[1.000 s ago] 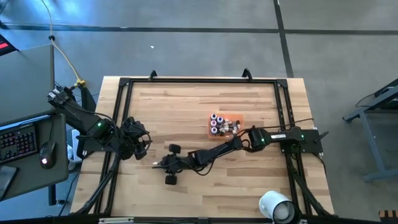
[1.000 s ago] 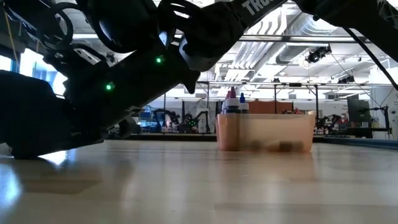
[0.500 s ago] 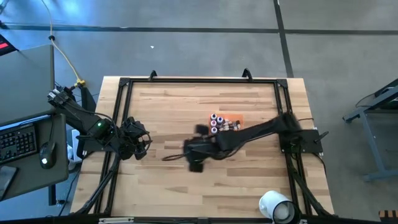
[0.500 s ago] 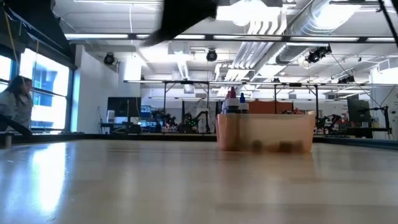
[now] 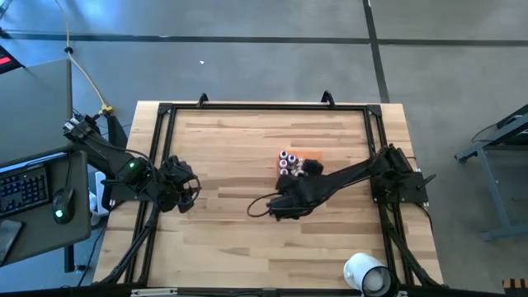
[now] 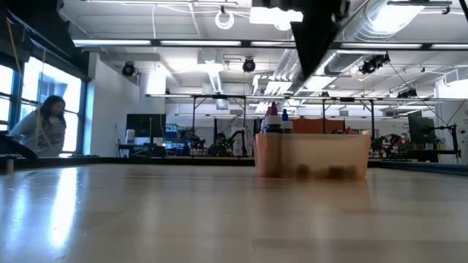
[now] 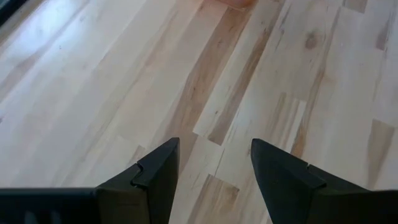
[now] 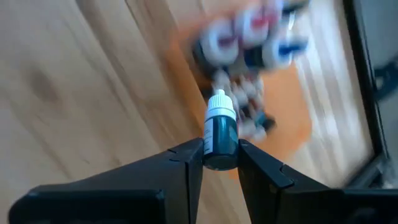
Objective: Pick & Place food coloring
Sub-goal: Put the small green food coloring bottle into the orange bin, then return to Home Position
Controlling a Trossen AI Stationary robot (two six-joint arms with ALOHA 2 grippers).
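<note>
- Since a second ago the right gripper [image 8: 221, 163] has swung from mid-table to beside the orange tray [image 5: 317, 158], clamped on a dark food coloring bottle [image 8: 219, 138]
- Bottle looks light, rigid, probably slippery; grip its body, not the cap
- Left gripper [image 7: 214, 163] waits empty, jaws apart, at the table's left

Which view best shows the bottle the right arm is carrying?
The right wrist view: the dark bottle with its white cap sits clamped between the right gripper jaws. In the high view the arm hides it; the low and left wrist views miss it.
</note>
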